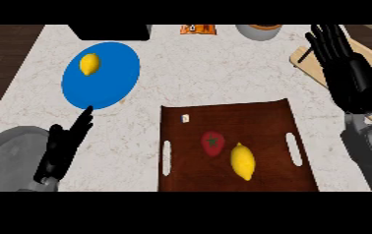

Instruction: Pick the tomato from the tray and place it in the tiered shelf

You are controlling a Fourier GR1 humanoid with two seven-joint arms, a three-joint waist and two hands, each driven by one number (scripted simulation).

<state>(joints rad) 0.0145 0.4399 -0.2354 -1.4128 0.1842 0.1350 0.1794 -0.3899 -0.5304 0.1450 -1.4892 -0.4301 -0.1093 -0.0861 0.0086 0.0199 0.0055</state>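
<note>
Tomato: the round red tomato (212,143) is lying mid-tray, close to a yellow lemon (242,161) at its 4 o'clock.
Tray: the dark brown wooden tray (276,111) is sitting at 6 o'clock on the counter.
Right hand (341,66): hovering at 2 o'clock, fingers straight, grasping nothing, probably readying a descent.
Left hand (64,147): resting at 8 o'clock, fingers released.
Shelf: partly visible at the top right, behind the right hand.

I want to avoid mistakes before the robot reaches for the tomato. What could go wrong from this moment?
1. The tomato lies close to a lemon on the brown tray, so fingers closing on it may push or catch the lemon instead.
2. The right hand is raised far from the tray, near the wooden shelf; it might brush the shelf on its way.
3. The tiered shelf is only partly visible, so the placing spot cannot be fully checked.
</note>
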